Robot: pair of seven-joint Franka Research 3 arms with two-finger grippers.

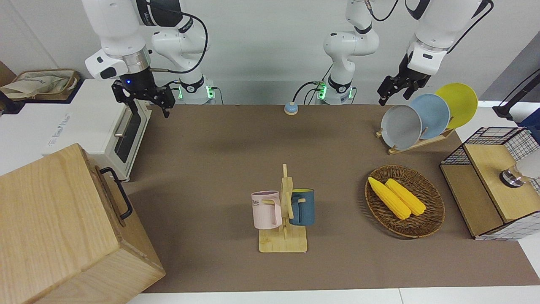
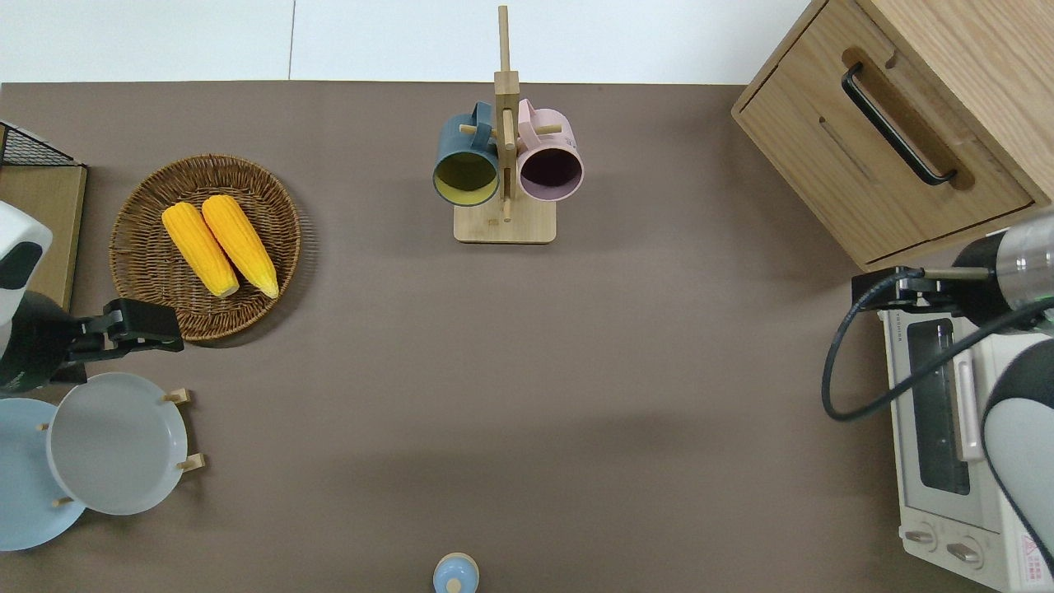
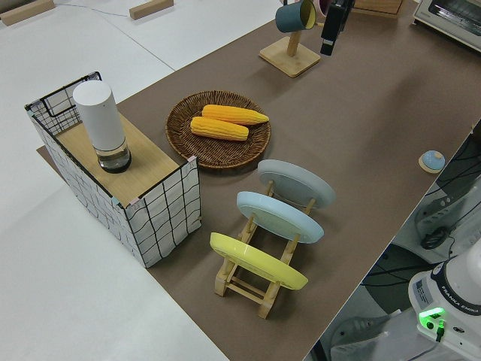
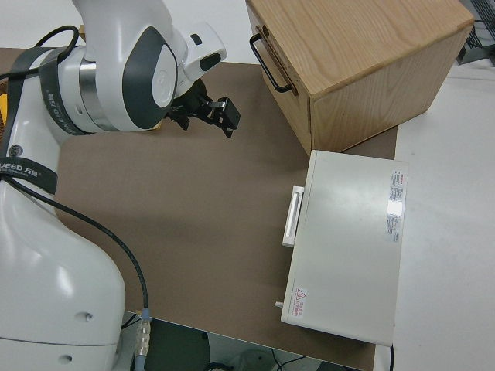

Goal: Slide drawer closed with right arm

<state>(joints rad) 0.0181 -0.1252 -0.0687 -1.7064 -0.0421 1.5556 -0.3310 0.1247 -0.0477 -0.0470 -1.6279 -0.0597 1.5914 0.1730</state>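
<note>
One light-wood drawer with black loop handle (image 2: 893,123) looks nearly flush, closing apparently done. Black wide-fingered right gripper (image 1: 143,99), fingers spread, touches nothing; left arm parked.

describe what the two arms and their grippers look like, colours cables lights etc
Both arms are glossy white with dark grey joint bands and black cables looping off them. The right arm has a silver wrist ring and a wide black gripper with a small blue light. The left arm ends in a narrower dark gripper. Both bases glow green.
</note>
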